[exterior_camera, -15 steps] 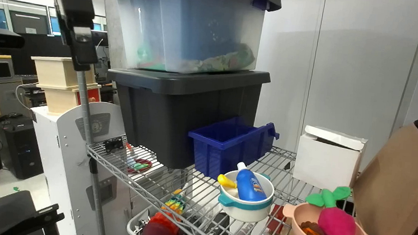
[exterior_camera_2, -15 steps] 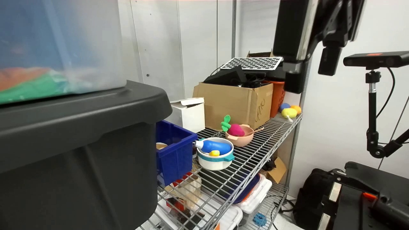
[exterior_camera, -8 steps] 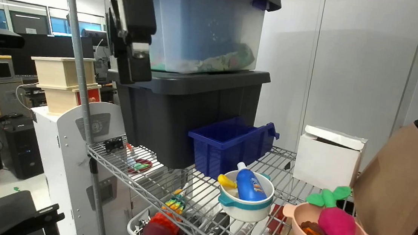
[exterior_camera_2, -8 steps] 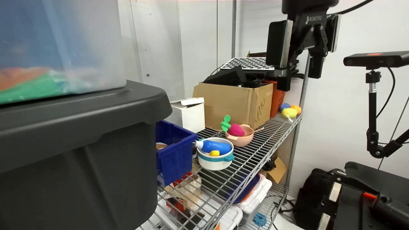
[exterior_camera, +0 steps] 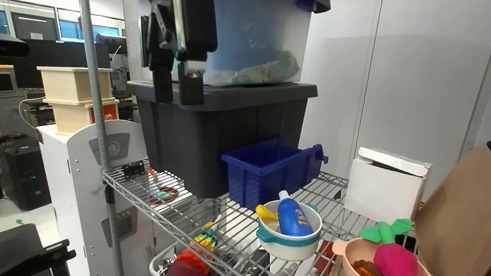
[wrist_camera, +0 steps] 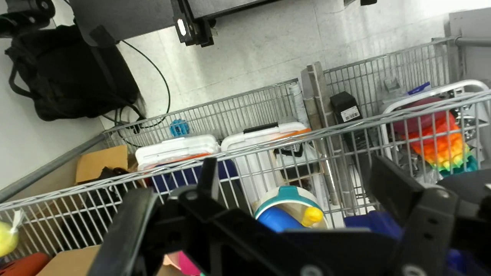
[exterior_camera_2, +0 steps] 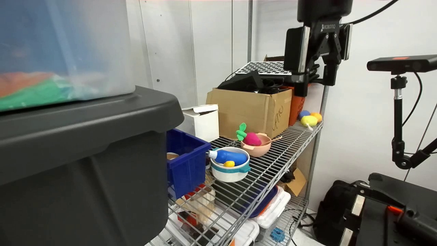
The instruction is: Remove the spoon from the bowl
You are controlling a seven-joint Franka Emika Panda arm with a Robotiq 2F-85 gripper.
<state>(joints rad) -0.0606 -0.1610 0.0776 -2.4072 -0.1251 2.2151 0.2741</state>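
There's the spoon (exterior_camera_2: 274,140), propped in the peach bowl (exterior_camera_2: 257,151), its thin tan handle poking out past the bowl's rim in an exterior view, its head lost from sight inside. How will it handle? Light and stiff, I'd say, plastic or wood by its look; hard to break, perhaps slick, and slim enough to twist in a loose pinch. The place to take it, for my money: that free stretch of handle outside the bowl's rim, jaws set either side, then up along its own slant. Watch the magenta toy vegetable (exterior_camera_2: 252,139)! It lies in the bowl beside the spoon, soft-looking, and may be weighing on the hidden head; I can't tell. The bowl itself looks light enough to drag along.

Under the bowl, the wire shelf (exterior_camera_2: 290,147); just beside the bowl, the cardboard box (exterior_camera_2: 239,111); near the bowl but apart from it, the white-and-teal pot (exterior_camera_2: 229,176) with a blue bottle (exterior_camera_2: 230,156) in it. And the end effector (exterior_camera_2: 315,85)? Up high, well apart from the bowl, jaws spread wide, nothing between them. Reach first, then grip, I reckon!
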